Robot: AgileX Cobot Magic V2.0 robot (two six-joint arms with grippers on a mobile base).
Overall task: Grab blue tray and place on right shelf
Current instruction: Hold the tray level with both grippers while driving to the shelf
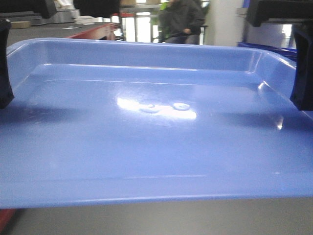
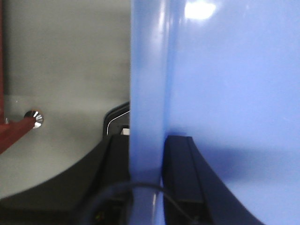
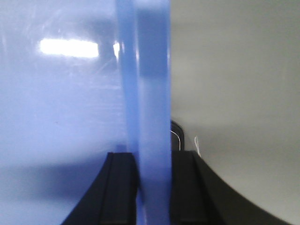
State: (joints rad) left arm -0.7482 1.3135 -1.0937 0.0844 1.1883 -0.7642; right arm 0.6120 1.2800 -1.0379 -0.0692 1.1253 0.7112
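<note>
The blue tray [image 1: 156, 147] fills the front view, held level and empty, its glossy floor catching a light glare. My left gripper [image 1: 4, 63] clamps the tray's left rim and my right gripper [image 1: 303, 68] clamps its right rim. In the left wrist view the rim [image 2: 147, 93] runs straight between the two black fingers [image 2: 180, 173] of the left gripper [image 2: 146, 161], which is shut on it. The right wrist view shows the same hold: the rim [image 3: 150, 93] is pinched in the right gripper [image 3: 152, 176]. The right shelf is out of view.
A grey surface [image 1: 171, 218] lies below the tray. A red edge [image 1: 93, 32] stands at the back left, and a red part with a shiny bolt [image 2: 33, 118] sits beside my left gripper. A person [image 1: 183, 19] sits behind; a darker blue bin [image 1: 274, 49] is at back right.
</note>
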